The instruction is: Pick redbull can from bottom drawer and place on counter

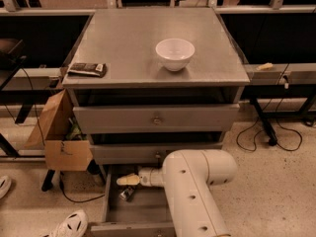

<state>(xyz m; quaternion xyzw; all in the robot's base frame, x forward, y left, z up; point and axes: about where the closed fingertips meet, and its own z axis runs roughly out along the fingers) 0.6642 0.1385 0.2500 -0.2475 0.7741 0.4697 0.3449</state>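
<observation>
**Jaws low in the open bottom drawer; can not yet lifted**

Jaws: spread or pressed together, cannot tell from this angle. Gripper (127,180) reaches into the pulled-out bottom drawer (133,228), under the tabletop's front edge, toward the left corner. Redbull can (127,194) sits on the drawer floor just below the gripper tip; touching or apart, cannot tell. Tabletop (128,38) carries a white bowl (175,54) right of centre and a dark packet (87,69) at the front-left corner.

Progress, as judged: drawer open, reach made. Left: secure the can, lift it clear, set it on bare tabletop.
</observation>
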